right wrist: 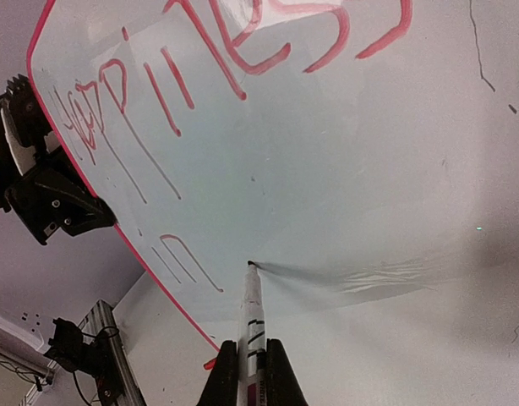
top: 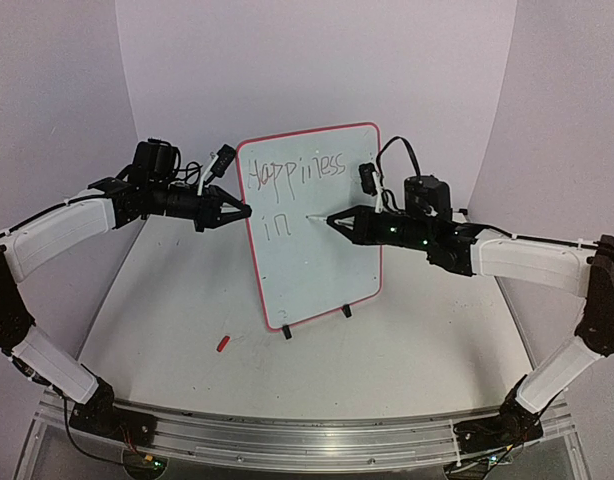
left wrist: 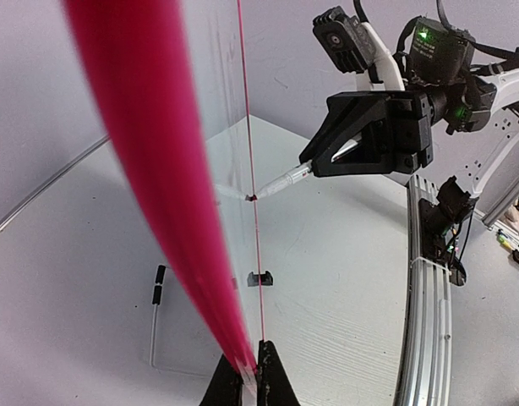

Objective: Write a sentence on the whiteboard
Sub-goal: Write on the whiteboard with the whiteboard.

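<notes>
Two words are showing on the whiteboard (top: pixel 327 265): "happiness" along the top and "in" below it at the left. The sentence (top: pixel 295 175) is breaking off on "in", so I'm judging it as well begun but unfinished, with at least one more word due.

The board is standing upright on its clips in the middle of the desk (top: pixel 177 310), facing the arms. The right end effector (top: pixel 334 219) is clamping a marker (top: pixel 320 216). In its wrist view the tip is touching the white surface just right of "in", on the second line. Plenty of bare board is lying to the right and below.

The left end effector (top: pixel 243 210) is pinching the board's left rim, fingers together on the red edge, seemingly steadying it against the pen's push. A small red piece (top: pixel 223 343) is lying on the desk near the board's left foot.

What's remaining, I'm guessing, is writing out the rest of the second line and then lifting the pen away.
</notes>
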`<move>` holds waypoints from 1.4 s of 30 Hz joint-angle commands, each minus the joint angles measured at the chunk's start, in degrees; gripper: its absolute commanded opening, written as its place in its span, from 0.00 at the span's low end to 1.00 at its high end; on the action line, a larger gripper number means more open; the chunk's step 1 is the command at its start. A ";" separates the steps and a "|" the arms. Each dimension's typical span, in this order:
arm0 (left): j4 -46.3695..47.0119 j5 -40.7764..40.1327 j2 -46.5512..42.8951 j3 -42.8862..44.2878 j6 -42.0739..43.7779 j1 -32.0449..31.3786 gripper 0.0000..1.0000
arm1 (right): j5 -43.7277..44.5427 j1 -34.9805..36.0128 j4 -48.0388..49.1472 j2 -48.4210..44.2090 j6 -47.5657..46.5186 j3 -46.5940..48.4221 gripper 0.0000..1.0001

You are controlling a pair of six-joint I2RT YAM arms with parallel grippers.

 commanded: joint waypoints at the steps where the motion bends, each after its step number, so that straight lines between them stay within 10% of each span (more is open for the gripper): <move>1: -10.38 -1.97 1.44 -1.20 4.10 -1.32 0.00 | 1.22 -0.21 2.99 0.71 0.12 2.79 0.00; 42: -10.29 -1.62 1.71 -1.16 3.97 -1.32 0.00 | 5.43 -0.15 -2.18 -0.54 -0.44 1.08 0.00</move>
